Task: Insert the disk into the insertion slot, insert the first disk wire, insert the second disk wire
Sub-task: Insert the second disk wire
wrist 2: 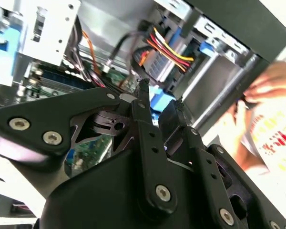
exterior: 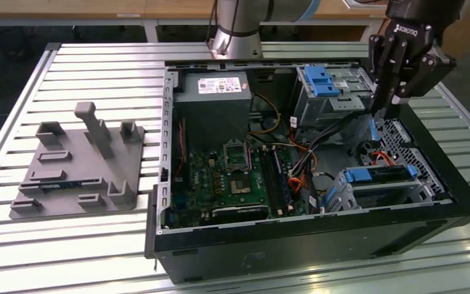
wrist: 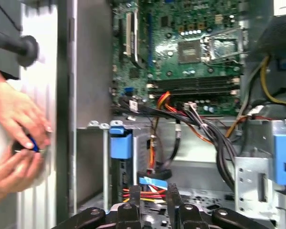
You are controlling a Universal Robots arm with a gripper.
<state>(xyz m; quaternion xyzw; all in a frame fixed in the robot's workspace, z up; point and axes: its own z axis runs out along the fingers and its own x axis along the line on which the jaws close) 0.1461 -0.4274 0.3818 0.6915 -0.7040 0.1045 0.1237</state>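
Now the claw [exterior: 384, 109] hangs over the open computer case [exterior: 300, 236], part open near a blue plug [wrist: 152, 182]. The disk [exterior: 382, 177] sits inside the insertion slot [exterior: 388, 195].

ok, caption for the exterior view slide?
Gripper hovering over the open computer case; disk seated in the insertion slot.

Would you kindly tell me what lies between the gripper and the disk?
In the exterior view, dark cables and an orange-red wire cross the stretch between the gripper and the disk.
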